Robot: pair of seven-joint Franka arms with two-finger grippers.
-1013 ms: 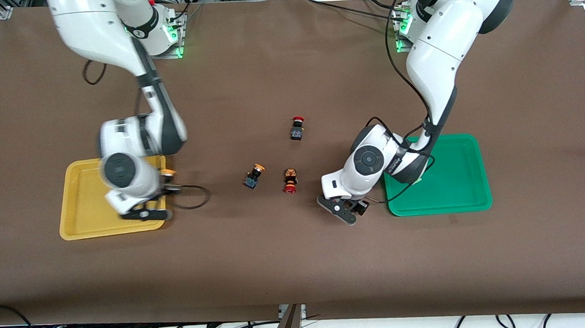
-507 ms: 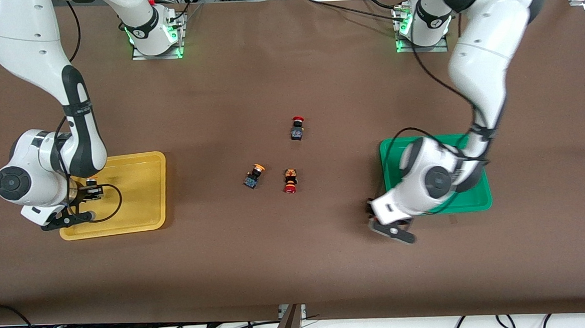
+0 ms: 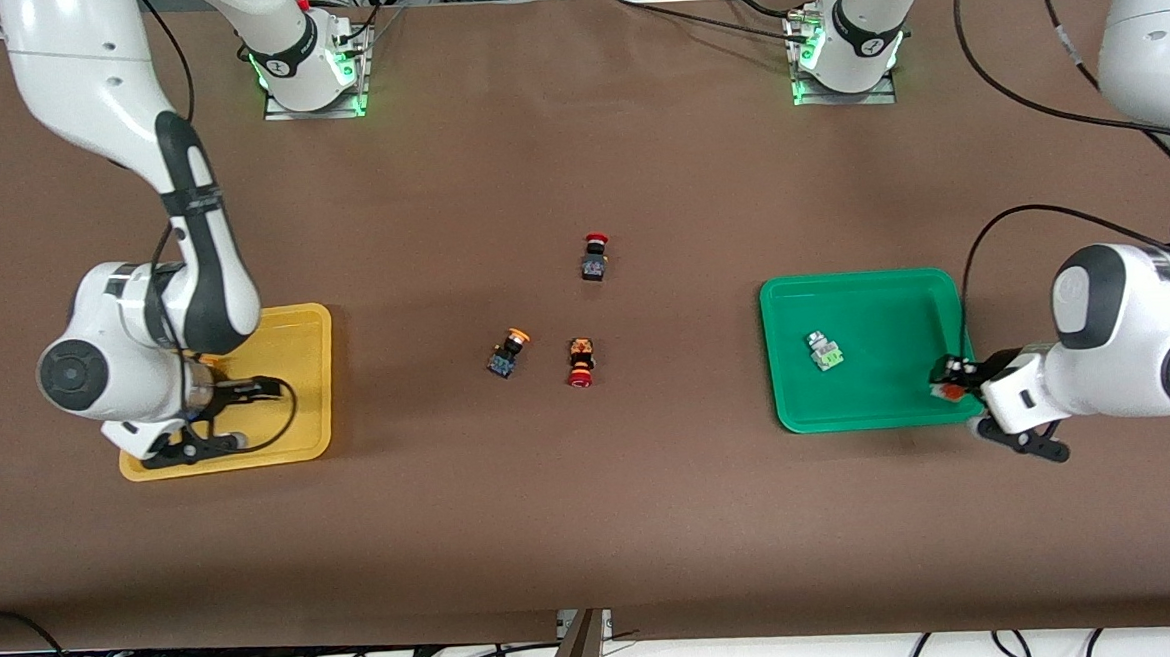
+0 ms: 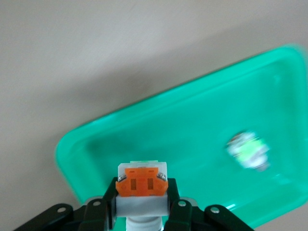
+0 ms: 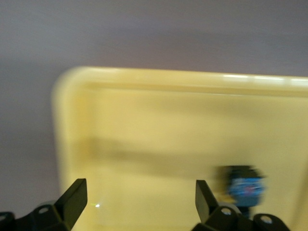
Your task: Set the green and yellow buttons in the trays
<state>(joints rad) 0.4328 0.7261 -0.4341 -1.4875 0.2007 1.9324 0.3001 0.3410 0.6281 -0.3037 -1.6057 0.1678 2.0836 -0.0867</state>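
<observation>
Table (image 3: 593, 488) is covered with plain brown sheeting; cables are seen hanging below its near edge. Two arm bases with green lights are mounted along the edge farthest from the front camera.

Landmark taken: the yellow-capped button (image 3: 508, 354) lying mid-table. A red-capped button (image 3: 579, 363) lies just beside it, toward the left arm's end. A second red-capped button (image 3: 594, 257) lies farther from the front camera than the landmark. The yellow tray (image 3: 295, 329) sits well apart from it toward the right arm's end; the green tray (image 3: 874, 293) sits well apart toward the left arm's end.

In the green tray a silvery-white button with a green block (image 3: 826, 351) is lying on the floor. In the yellow tray a button with a blue-black body (image 5: 245, 187) is seen, blurred, in the right wrist view.

Right arm is bent down over the yellow tray; the right gripper (image 3: 211, 420) hangs low over it, fingers spread wide, nothing between them.

Left arm is swung out past the green tray's outer end; the left gripper (image 3: 951, 381) is held over that tray's rim, clamped on a white button with an orange block (image 4: 142, 187).
</observation>
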